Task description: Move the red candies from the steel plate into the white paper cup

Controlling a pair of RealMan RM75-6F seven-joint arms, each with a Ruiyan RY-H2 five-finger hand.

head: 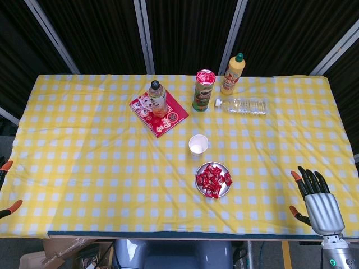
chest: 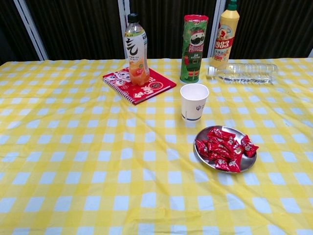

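On the green can near the table's far edge you can read "PRINGLES" below the mascot face. The yellow squeeze bottle to its right carries "1983". The white paper cup shows a small dark mark like "ψ". You cannot make out the small print on the orange drink bottle or the red notebook.

The surface wears a yellow-and-white checked cloth. Near its middle a white paper cup stands upright, and just nearer lies a steel plate heaped with red candies. Farther back a red notebook lies flat. To its right stand a green crisp can and a yellow bottle, with a clear bottle lying on its side.
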